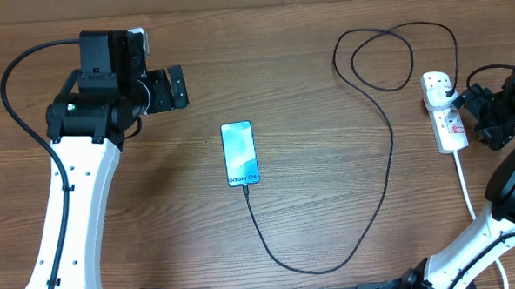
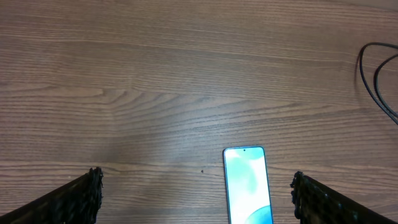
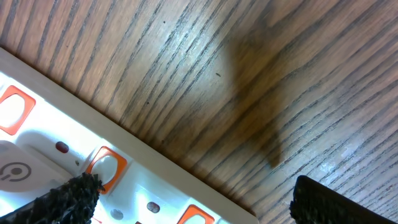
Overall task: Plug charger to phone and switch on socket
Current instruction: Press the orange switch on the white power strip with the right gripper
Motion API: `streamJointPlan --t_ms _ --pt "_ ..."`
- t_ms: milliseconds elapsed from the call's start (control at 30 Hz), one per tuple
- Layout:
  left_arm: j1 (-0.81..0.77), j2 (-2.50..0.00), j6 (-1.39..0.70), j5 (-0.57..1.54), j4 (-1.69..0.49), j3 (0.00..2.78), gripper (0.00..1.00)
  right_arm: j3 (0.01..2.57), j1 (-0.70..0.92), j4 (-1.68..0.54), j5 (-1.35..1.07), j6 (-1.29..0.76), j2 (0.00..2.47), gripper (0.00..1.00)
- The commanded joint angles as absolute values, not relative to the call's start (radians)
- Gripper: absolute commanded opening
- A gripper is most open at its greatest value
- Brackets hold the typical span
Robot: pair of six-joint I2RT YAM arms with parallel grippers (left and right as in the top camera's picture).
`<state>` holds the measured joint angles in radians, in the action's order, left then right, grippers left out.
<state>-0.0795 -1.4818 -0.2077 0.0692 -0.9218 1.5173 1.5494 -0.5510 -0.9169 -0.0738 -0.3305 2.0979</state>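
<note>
While the left gripper (image 1: 166,88) hangs released over the bare wooden table (image 1: 156,219), its fingers (image 2: 68,200) spread wide and holding nothing, the phone (image 1: 240,152) lies flat ahead of it and slightly to its right side, screen lit light blue. From the phone's lower edge the charger (image 1: 386,147), a thin black cable, runs away in a long curve across the table, loops once, and ends in a white plug (image 1: 447,89) seated in the socket (image 1: 448,127), a white power strip lying on the table. The cable's tip (image 1: 245,188) appears to meet the phone, though whether it is fully pushed in is too small to tell. The right gripper (image 1: 472,116) hovers low at the strip's edge, released and empty; in its wrist view one finger (image 3: 71,198) sits just beside an orange-framed switch (image 3: 104,168). Judging from this, plugging looks done and switching on is the step in hand. The next move likely calls for lining a fingertip over the switch that serves the plug and pressing down. Which switch that is, and whether it is already on, cannot be told.
</note>
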Motion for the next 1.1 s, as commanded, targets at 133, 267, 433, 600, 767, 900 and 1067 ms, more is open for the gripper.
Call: streamJointPlan --t_ms 133,267,433,600,767,900,1067 --pt "-0.084 -1.486 -0.21 0.056 -0.924 1.517 1.0 1.563 -0.577 -0.906 -0.022 -0.367 2.104 1.0" --pt "-0.084 -1.486 -0.21 0.056 -0.924 1.517 0.99 1.564 -0.598 -0.901 -0.025 -0.367 2.104 1.0" --pt "-0.084 -1.486 -0.21 0.056 -0.924 1.517 0.99 1.563 -0.601 -0.907 -0.035 -0.354 2.104 1.0" --pt "-0.084 -1.486 -0.21 0.056 -0.924 1.517 1.0 1.563 -0.596 -0.906 -0.111 -0.313 2.104 1.0" --pt "-0.084 -1.486 -0.21 0.056 -0.924 1.517 0.99 1.563 -0.595 -0.912 -0.137 -0.306 2.104 1.0" --pt "-0.084 -1.486 -0.21 0.056 -0.924 1.517 1.0 1.56 -0.595 -0.922 -0.136 -0.305 2.104 1.0" --pt "-0.084 -1.486 -0.21 0.056 -0.924 1.517 0.99 1.545 -0.595 -0.912 -0.133 -0.306 2.104 1.0"
